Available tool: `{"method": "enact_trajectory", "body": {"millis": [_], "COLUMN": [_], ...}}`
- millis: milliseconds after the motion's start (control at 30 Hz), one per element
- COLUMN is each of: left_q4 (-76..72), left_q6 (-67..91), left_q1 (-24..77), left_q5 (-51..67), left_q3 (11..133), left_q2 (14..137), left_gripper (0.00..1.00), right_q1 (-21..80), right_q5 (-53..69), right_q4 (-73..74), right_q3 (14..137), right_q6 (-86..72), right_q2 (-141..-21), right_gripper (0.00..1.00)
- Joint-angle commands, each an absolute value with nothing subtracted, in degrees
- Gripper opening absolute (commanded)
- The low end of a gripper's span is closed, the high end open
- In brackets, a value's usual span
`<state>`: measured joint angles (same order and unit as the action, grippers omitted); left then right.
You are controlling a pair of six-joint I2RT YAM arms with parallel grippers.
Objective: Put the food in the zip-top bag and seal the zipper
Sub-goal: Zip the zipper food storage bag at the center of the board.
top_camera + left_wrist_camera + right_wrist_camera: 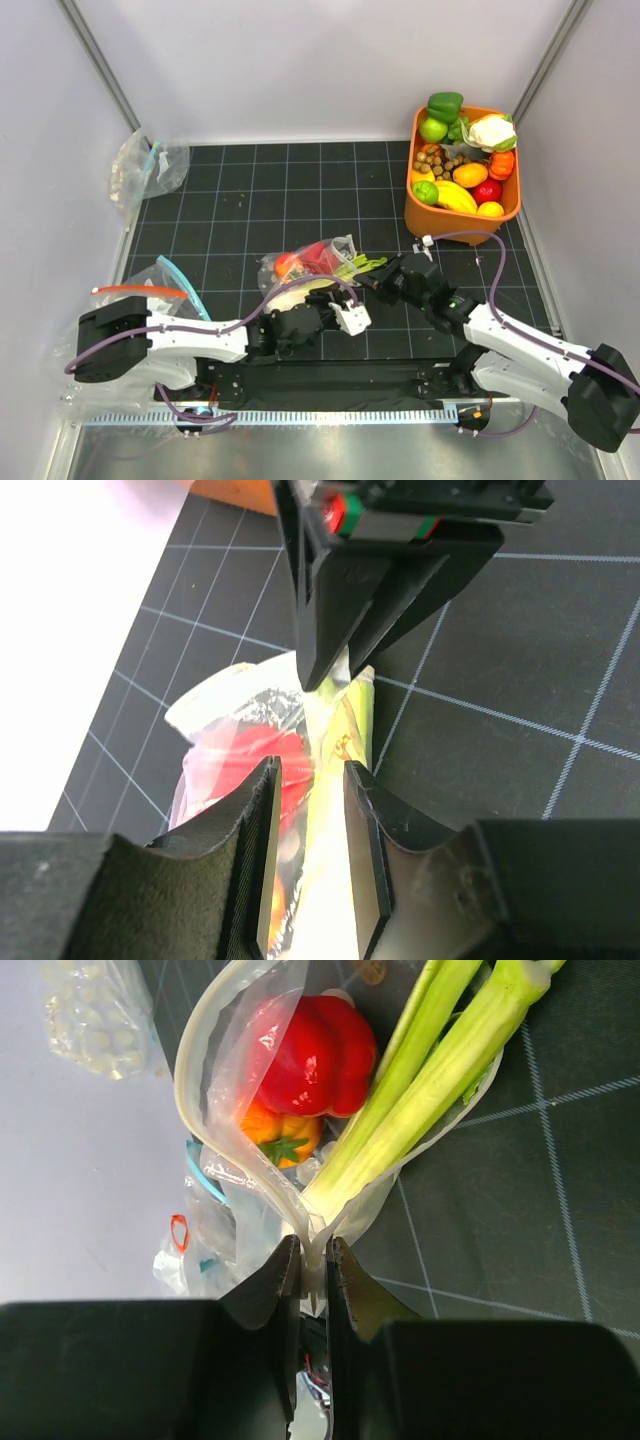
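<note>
The zip-top bag (312, 262) lies on the surface (250, 200) well apart from the orange bin (420, 215), on the left arm's side of it and nearer the arm bases. Inside it, a glossy red pepper toy (315, 1050) sits against a smaller orange-red toy (280, 1135). The celery stalk (440, 1080) lies alongside them and appears to reach out past the bag's rim. The zipper (190, 1090) gapes in a wide loop, so the mouth is unsealed.

The right gripper (313, 1250) has its jaws pinched together on the bag's edge where the two sides of the strip meet. The left gripper (310, 770) has its jaws still partly open and empty, film and pale stalk showing beyond the narrow gap between them. The right arm's fingers hang just beside them.

The main risk, as I judge it, is the celery. If the stalk lies across the mouth, the strip cannot mate there, and running a pinch along it would jam or leave a gap. Thin film may also slip out of the right jaws under tension and let the mouth flop. A tug toward the bin side could roll the red toys out. With the two grippers so near each other, a careless slide could knock them together.
</note>
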<state>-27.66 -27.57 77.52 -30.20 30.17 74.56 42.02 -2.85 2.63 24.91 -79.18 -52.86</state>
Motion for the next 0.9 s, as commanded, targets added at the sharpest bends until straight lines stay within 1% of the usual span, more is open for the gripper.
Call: {"method": "enact_trajectory", "body": {"millis": [0,233,367,633,733,767,867], "left_q4": [-35.33,-36.04,-36.3,-36.83,-36.83,-36.65,-35.95], "left_q6": [-30.58,-31.73,-31.9,-32.17,-31.82,-31.82,-30.25], "left_q1": [77.61,77.7,77.52,77.34,77.26,77.08,76.21], "left_q5": [-28.04,-28.39,-30.58,-29.45,-30.4,-31.11,-30.94], "left_q3": [31.2,34.27,36.65,38.94,39.46,39.81,40.34], "left_q2": [77.16,83.05,86.91,87.89,88.85,89.21,89.82], "left_gripper": [0.34,0.32,0.31,0.25,0.2,0.15,0.11], "right_q1": [42.28,42.19,42.28,42.28,42.28,42.28,42.28], "right_q5": [-3.69,-5.01,-4.66,-4.83,-4.31,-4.39,-3.96], "right_q4": [2.9,4.22,4.66,4.66,4.39,4.31,3.96], "right_q3": [27.16,27.07,27.33,27.16,27.16,27.25,26.98], "right_q6": [-80.25,-79.54,-78.93,-78.84,-78.84,-78.84,-78.92], "right_q2": [-53.35,-50.19,-49.66,-49.57,-49.48,-49.57,-49.48], "right_gripper": [0.01,0.01,0.01,0.01,0.01,0.01,0.01]}}
